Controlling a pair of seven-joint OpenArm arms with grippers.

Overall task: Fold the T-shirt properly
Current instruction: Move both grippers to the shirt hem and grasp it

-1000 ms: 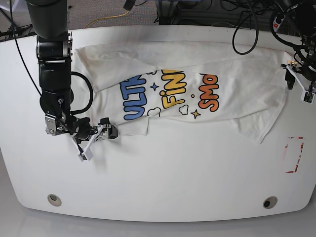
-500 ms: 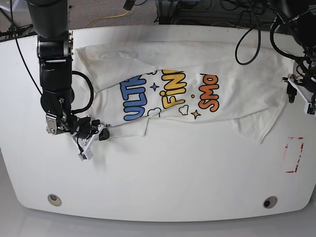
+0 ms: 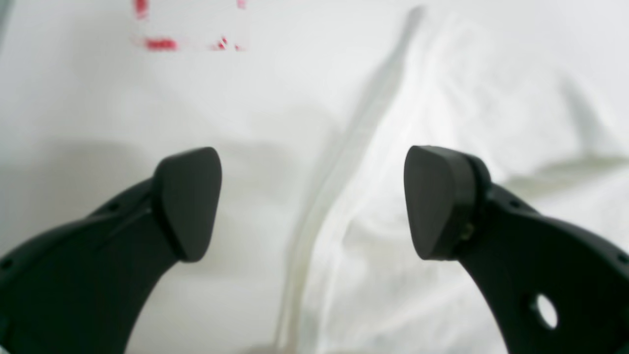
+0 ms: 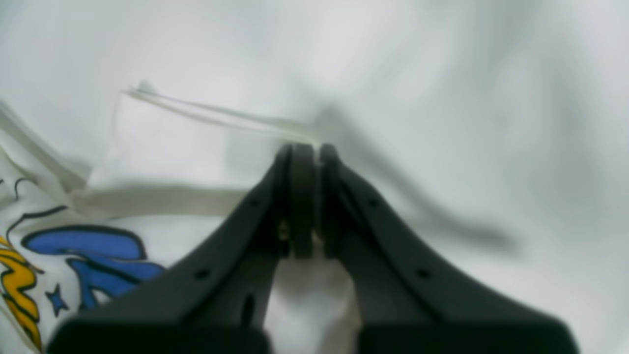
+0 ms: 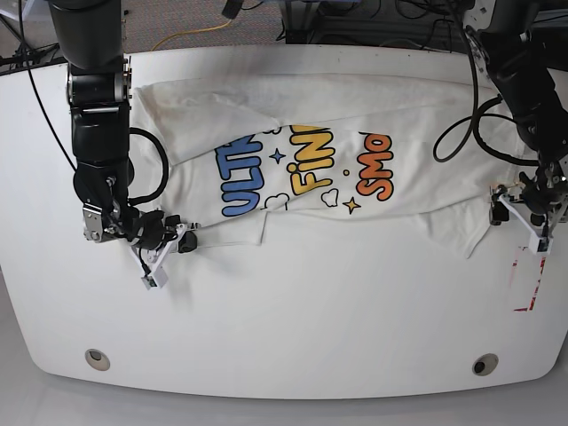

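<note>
T-shirt [image 5: 355, 151] fabric lies spread print-up across the far half of the white table [image 5: 293, 337], its near hem running roughly from nine o'clock to three o'clock, with a loose flap sagging toward four o'clock. Nearest the camera in the base view, at about eight o'clock, the right gripper [image 5: 182, 240] has its jaws pressed together on the shirt's near corner; the right wrist view shows a thin strip of hem [image 4: 221, 118] pinched between the pads, close beside the blue lettering [image 4: 93, 255]. That pinch at the corner looks chosen so the edge can be lifted and carried over as one clean line. At about three o'clock the left gripper [image 5: 524, 213] hangs over the opposite edge with its jaws spread wide; in its wrist view the fingertips [image 3: 189, 201] straddle the hem seam [image 3: 334, 177], not yet touching it, probably lined up to take the matching corner. Just nearer the camera than it on the table sits a red-marked rectangle [image 5: 530, 277]. Farther back, the shirt's upper edge lies against the table's far rim.
</note>
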